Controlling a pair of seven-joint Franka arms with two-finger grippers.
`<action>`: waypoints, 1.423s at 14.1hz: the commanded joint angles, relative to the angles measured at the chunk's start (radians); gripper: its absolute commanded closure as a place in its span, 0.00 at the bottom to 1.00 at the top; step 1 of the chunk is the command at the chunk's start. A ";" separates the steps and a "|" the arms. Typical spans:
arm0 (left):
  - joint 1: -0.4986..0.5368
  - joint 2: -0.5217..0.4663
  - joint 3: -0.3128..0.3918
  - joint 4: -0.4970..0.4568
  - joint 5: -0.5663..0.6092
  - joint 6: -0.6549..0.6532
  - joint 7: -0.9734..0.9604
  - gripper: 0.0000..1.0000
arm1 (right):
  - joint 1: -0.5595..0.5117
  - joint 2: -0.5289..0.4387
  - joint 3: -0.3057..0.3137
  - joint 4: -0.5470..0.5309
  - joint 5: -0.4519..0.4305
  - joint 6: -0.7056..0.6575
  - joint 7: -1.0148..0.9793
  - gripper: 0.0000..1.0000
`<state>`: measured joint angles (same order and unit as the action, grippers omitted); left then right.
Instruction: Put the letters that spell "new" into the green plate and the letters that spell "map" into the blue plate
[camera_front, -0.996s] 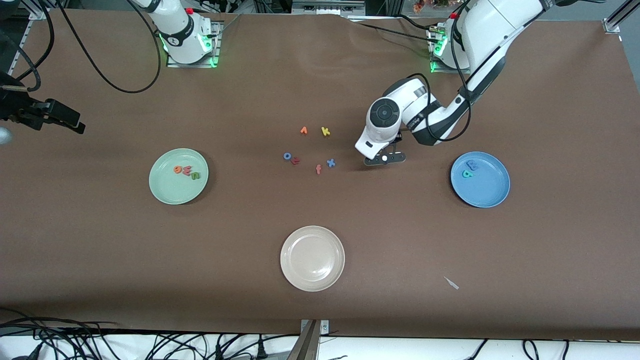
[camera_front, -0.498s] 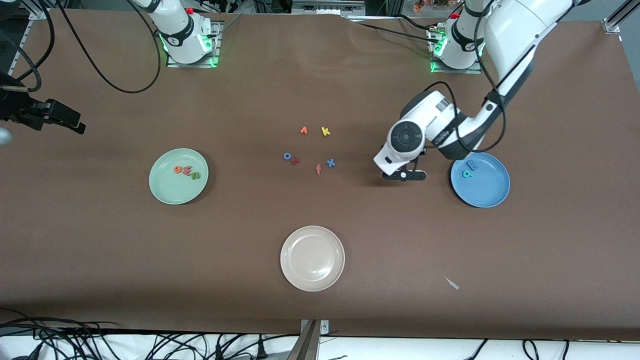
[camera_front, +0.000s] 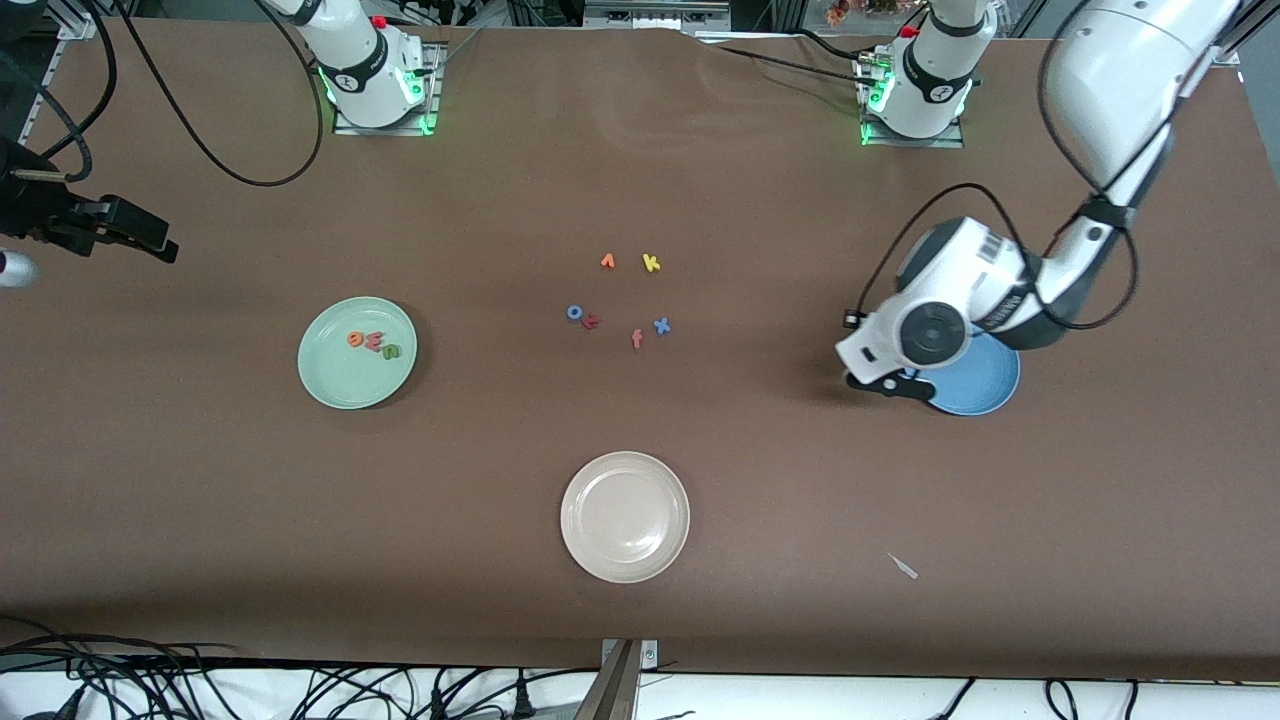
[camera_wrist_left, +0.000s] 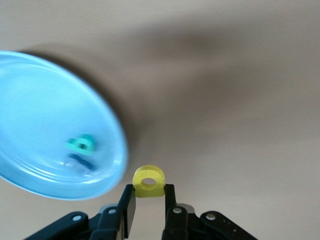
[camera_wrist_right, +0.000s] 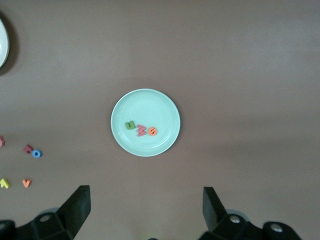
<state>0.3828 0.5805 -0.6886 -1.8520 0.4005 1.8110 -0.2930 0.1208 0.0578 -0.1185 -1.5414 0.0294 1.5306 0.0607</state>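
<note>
My left gripper (camera_front: 888, 384) hangs over the blue plate's (camera_front: 990, 388) rim, shut on the yellow "p" (camera_wrist_left: 159, 188). In the left wrist view my left gripper (camera_wrist_left: 149, 192) pinches the "p" just outside the blue plate (camera_wrist_left: 35, 100), where the teal "a" (camera_wrist_left: 81, 144) and blue "m" (camera_wrist_left: 80, 162) lie. The green plate (camera_front: 340, 385) holds the orange "e" (camera_front: 356, 339), salmon "w" (camera_front: 374, 343) and dark green "n" (camera_front: 391, 351). My right gripper (camera_front: 150, 243) waits open, high over the right arm's end of the table. The right wrist view looks down past it (camera_wrist_right: 145, 210) onto the green plate (camera_wrist_right: 145, 102).
A cream-white plate (camera_front: 625, 516) sits nearest the front camera. Mid-table lie loose letters: orange "v" (camera_front: 607, 261), yellow "k" (camera_front: 651, 263), blue "o" (camera_front: 575, 312), a small red letter (camera_front: 592, 321), salmon "f" (camera_front: 637, 339), blue "x" (camera_front: 661, 325). A pale scrap (camera_front: 903, 566) lies near the front edge.
The left arm has swung from beside the loose letters toward the left arm's end, carrying the yellow "p" to the blue plate's rim. The right arm has barely moved.
</note>
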 joint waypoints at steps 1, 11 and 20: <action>0.106 -0.004 -0.011 0.013 0.049 -0.024 0.185 0.97 | 0.000 0.001 0.031 0.021 0.001 -0.087 0.014 0.00; 0.192 0.039 -0.011 0.106 0.124 -0.092 0.291 0.00 | 0.000 -0.029 0.054 -0.037 -0.019 -0.032 0.137 0.00; 0.220 0.041 -0.009 0.311 0.035 -0.266 0.290 0.00 | -0.001 -0.027 0.048 -0.040 -0.034 0.040 0.082 0.00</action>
<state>0.5972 0.6210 -0.6953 -1.6036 0.4795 1.5934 -0.0138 0.1221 0.0549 -0.0717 -1.5557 0.0059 1.5511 0.1585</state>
